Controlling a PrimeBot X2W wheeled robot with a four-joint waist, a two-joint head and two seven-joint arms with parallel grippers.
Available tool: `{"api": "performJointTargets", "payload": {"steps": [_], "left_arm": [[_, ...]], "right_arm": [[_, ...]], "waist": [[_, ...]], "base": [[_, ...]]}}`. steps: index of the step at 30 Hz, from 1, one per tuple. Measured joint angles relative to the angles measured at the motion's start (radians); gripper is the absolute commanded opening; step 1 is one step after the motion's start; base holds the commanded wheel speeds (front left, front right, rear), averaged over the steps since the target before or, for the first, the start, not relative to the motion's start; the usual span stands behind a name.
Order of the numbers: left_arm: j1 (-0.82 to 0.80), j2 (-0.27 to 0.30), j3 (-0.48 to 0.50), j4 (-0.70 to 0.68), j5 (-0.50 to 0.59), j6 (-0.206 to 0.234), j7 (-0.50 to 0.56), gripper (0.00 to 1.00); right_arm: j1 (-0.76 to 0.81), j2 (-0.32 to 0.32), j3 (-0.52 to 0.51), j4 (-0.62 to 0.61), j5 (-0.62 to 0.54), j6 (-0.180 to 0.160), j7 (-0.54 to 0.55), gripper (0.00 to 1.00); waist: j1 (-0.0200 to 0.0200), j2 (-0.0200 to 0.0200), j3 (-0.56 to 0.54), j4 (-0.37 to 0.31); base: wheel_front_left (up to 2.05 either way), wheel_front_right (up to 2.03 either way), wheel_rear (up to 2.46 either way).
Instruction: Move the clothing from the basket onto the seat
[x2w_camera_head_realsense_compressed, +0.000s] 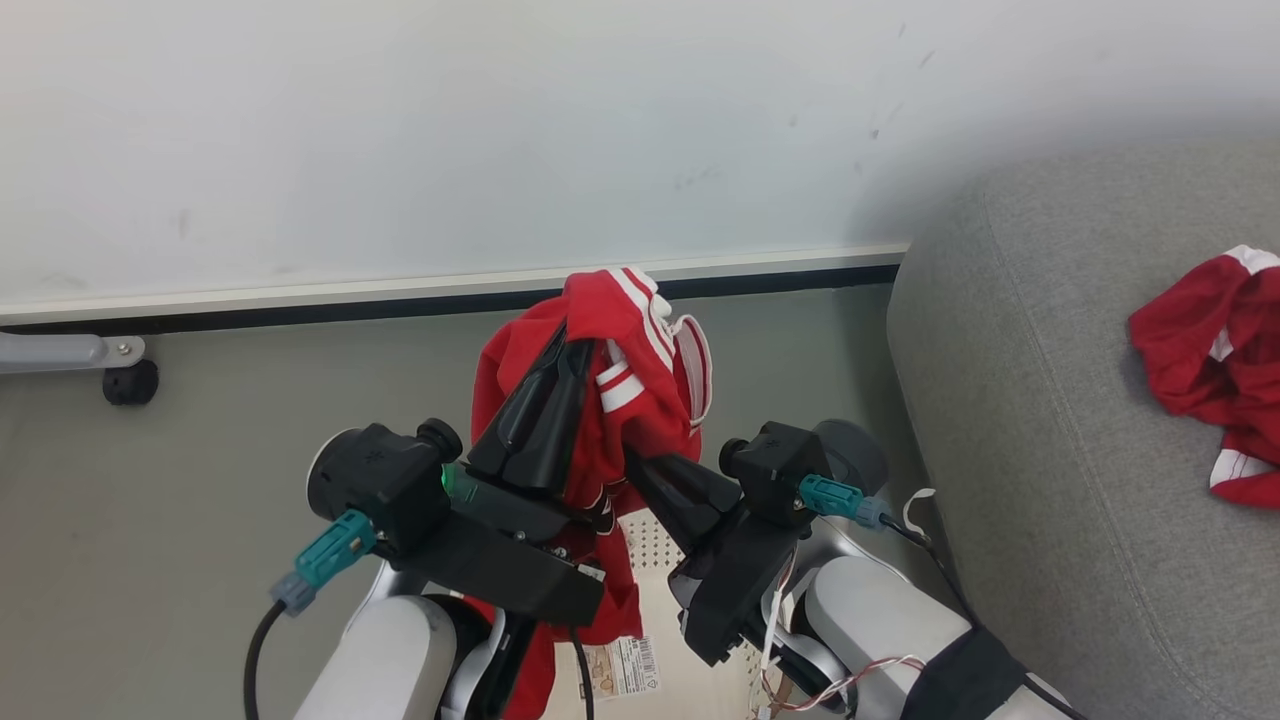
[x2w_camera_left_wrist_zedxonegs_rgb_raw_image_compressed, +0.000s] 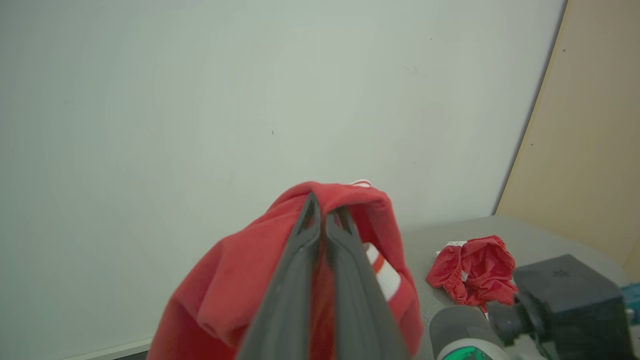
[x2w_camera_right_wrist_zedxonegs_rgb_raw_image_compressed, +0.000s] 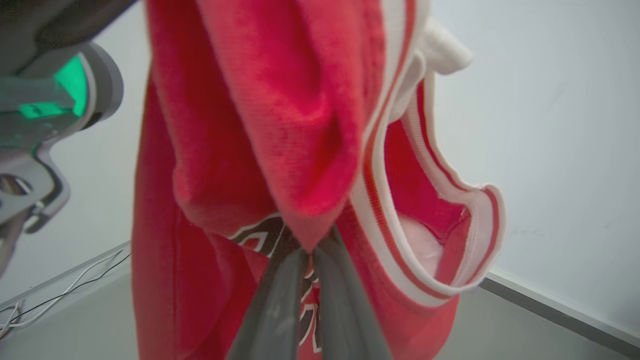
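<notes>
Head view, centre: red garment (x2w_camera_head_realsense_compressed: 640, 380) with white stripe trim hangs lifted in the air, held by both arms.

Left fingers (x2w_camera_head_realsense_compressed: 568, 352) point toward 12 o'clock, pressed narrow, with a fold of the cloth pinched between them and draped over the tips. The left wrist view shows the same: left fingers (x2w_camera_left_wrist_zedxonegs_rgb_raw_image_compressed: 319, 226) nearly together, red fabric running down the slit.

Right fingers (x2w_camera_head_realsense_compressed: 652, 470) angle toward 10 o'clock into the lower part of the cloth. In the right wrist view the right fingers (x2w_camera_right_wrist_zedxonegs_rgb_raw_image_compressed: 304, 261) are closed tight on a hanging fold, just beside the striped neck opening.

Basket (x2w_camera_head_realsense_compressed: 655, 560): cream perforated inside shows at 6 o'clock, under the garment and between the two arms.

Seat (x2w_camera_head_realsense_compressed: 1050, 400): grey upholstery at 3 o'clock. Second red garment (x2w_camera_head_realsense_compressed: 1215, 370) lies crumpled on it near the frame edge, well apart from the held one.

Floor (x2w_camera_head_realsense_compressed: 150, 520) grey at 9 o'clock; pale wall (x2w_camera_head_realsense_compressed: 500, 130) at 12.
</notes>
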Motion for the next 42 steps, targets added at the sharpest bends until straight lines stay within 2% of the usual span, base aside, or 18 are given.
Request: {"api": "performJointTargets", "payload": {"steps": [8, 9, 11, 12, 24, 33, 42], "left_arm": [[0.0, 0.0, -0.004, -0.002, 0.0, 0.0, 0.0, 0.0], [0.0, 0.0, -0.004, -0.003, 0.0, 0.0, 0.0, 0.13], [0.0, 0.0, -0.006, -0.005, 0.0, 0.0, 0.0, 0.78], [0.0, 0.001, -0.006, -0.007, 0.0, 0.0, 0.0, 1.0], [0.015, 0.036, -0.018, -0.036, 0.038, 0.013, 0.0, 1.0], [0.057, 0.069, -0.08, -0.042, 0.086, 0.007, 0.021, 1.0], [0.107, 0.098, -0.129, -0.035, 0.1, -0.009, 0.05, 1.0]], "right_arm": [[-0.024, 0.0, 0.021, 0.018, 0.04, -0.001, -0.04, 0.0], [-0.024, 0.0, 0.021, 0.021, 0.041, -0.002, -0.047, 0.0], [-0.025, 0.0, 0.021, 0.029, 0.042, -0.002, -0.057, 0.0], [-0.028, 0.0, 0.021, 0.033, 0.044, -0.002, -0.059, 0.0], [-0.049, -0.003, -0.027, 0.082, 0.047, -0.011, -0.097, 0.0], [-0.085, -0.067, -0.115, 0.104, 0.05, -0.038, -0.11, 0.0], [-0.097, -0.109, -0.153, 0.111, 0.05, -0.055, -0.119, 0.0]], "waist": [[0.0, 0.0, -0.003, 0.001], [0.0, 0.0, -0.003, 0.0], [0.0, 0.0, -0.003, -0.001], [0.0, 0.0, -0.003, -0.002], [0.0, 0.0, 0.002, -0.017], [0.0, 0.0, 0.022, -0.031], [0.0, 0.0, 0.032, -0.067]], "base": [[0.0, 0.0, 0.0], [0.0, 0.0, 0.0], [0.0, 0.0, 0.0], [0.0, 0.0, 0.0], [0.0, 0.0, 0.0], [0.0, 0.0, 0.0], [0.0, 0.0, 0.0]]}}
